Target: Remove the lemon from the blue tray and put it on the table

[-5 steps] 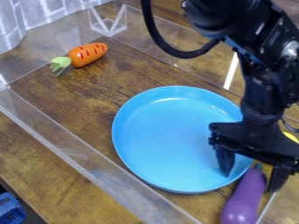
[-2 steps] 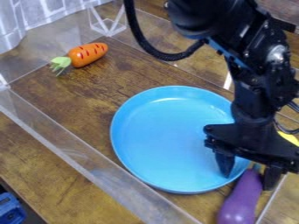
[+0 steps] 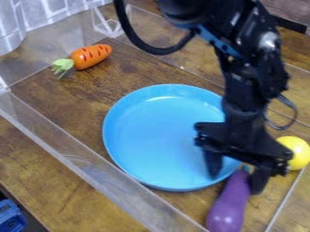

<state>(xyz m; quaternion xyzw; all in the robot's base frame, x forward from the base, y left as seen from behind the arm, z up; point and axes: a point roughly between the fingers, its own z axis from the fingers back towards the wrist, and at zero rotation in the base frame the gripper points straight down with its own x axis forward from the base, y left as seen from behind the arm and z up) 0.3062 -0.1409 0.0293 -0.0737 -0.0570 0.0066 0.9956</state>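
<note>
Lemon (image 3: pixel 295 152) sits on the tabletop (image 3: pixel 72 109), right of my spread, empty tool (image 3: pixel 237 171) — tray (image 3: pixel 151 136) just left, eggplant (image 3: pixel 227 205) near.

Tray (image 3: pixel 151 136) at centre of the desk (image 3: pixel 133 77), with the claw (image 3: pixel 237 170) pointing down over its right rim. Lemon (image 3: pixel 295 152) on the desk just right of the claw, outside the tray; eggplant (image 3: pixel 227 207) on the desk in front of the claw, beside the tray's near-right edge. Carrot (image 3: pixel 87 57) far left, well behind the tray.
</note>
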